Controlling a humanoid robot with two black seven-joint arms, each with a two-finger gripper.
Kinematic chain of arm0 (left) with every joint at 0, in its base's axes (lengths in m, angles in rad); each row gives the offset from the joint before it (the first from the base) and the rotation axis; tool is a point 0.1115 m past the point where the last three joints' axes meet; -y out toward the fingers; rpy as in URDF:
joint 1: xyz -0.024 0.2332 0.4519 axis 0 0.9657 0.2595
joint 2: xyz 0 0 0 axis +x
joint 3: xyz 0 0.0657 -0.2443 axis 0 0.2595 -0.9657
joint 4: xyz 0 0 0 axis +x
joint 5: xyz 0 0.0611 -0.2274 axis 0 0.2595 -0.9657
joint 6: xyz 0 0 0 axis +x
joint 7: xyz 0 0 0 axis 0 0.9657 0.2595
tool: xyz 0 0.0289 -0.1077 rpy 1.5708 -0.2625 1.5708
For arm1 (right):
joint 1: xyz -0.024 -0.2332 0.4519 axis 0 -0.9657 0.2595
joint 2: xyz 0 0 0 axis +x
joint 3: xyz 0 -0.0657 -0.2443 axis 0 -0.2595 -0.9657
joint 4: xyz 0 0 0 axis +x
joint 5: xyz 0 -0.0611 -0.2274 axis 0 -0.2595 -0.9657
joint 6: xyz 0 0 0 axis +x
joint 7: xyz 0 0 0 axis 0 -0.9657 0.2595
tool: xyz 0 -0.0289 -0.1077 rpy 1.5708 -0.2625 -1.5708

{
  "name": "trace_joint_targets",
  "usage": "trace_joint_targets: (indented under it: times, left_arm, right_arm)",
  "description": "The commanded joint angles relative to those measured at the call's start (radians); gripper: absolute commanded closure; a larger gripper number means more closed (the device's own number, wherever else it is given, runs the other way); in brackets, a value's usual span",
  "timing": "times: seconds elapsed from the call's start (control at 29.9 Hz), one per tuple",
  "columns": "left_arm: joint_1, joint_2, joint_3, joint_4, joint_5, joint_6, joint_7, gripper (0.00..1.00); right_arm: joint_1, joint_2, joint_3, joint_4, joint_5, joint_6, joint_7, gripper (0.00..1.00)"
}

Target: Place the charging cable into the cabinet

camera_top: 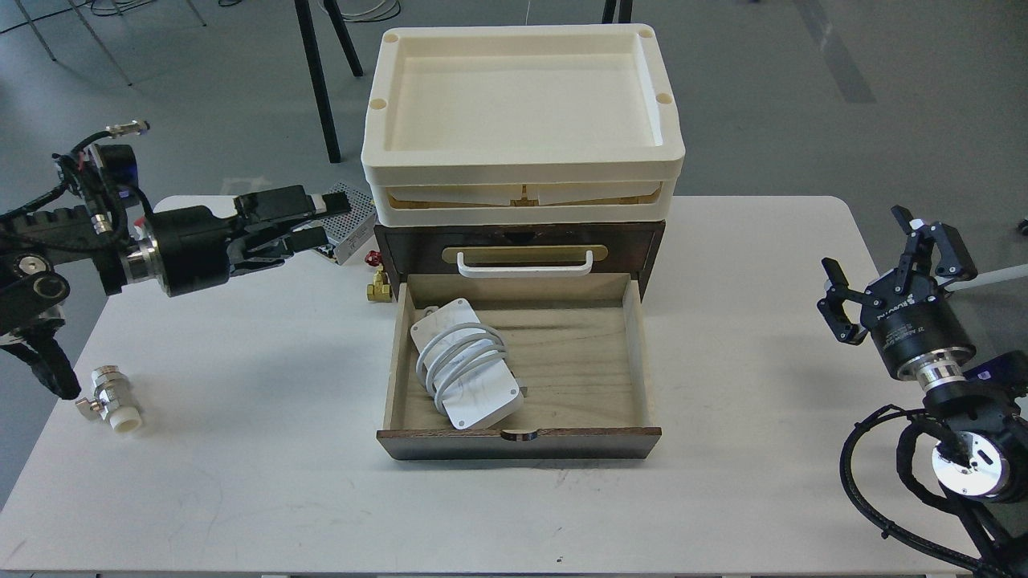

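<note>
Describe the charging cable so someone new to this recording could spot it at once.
Start at the dark wooden cabinet in the middle of the table, with cream trays stacked on top. Its pale wood drawer is pulled open toward the camera. The charging cable lies in the drawer's left half: a flat white block with white cord looped around its middle, the only thing in there.

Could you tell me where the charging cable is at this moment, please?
In the head view, the charging cable lies in the left half of the cabinet's open drawer, against its left wall, below the white handle; neither claw touches it.
</note>
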Motion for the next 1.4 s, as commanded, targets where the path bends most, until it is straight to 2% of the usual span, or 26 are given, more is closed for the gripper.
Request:
trace_joint_targets:
  times: [0.0,0.17,0.37,0.47,0.67,0.77,1.37]
  left_arm:
    - [0.064,-0.002,0.001,0.078,-0.166,0.0,0.0,0.03]
    - [0.13,-0.045,0.001,0.146,-0.41,0.0,0.0,0.03]
    - [0.134,-0.168,-0.017,0.23,-0.603,0.0,0.0,0.03]
    - [0.135,-0.217,-0.043,0.261,-0.65,0.0,0.0,0.03]
    - [0.14,-0.364,-0.078,0.465,-0.68,0.0,0.0,0.03]
    - [0.147,-0.381,-0.097,0.511,-0.682,0.0,0.0,0.03]
    - [0.167,-0.387,-0.13,0.539,-0.685,0.0,0.0,0.03]
  right_arm:
    - [0.0,0.0,0.0,0.0,0.0,0.0,0.0,0.01]
    - [0.0,0.003,0.0,0.0,0.0,0.0,0.0,0.01]
    - [0.0,0.003,0.0,0.0,0.0,-0.002,0.0,0.01]
    - [0.0,0.003,0.0,0.0,0.0,-0.002,0.0,0.01]
    - [0.002,0.003,0.0,0.0,0.0,-0.002,0.0,0.01]
    - [0.002,0.003,0.002,0.002,0.0,-0.002,0.0,0.01]
    - [0.002,0.003,0.003,0.002,0.0,-0.002,0.002,0.01]
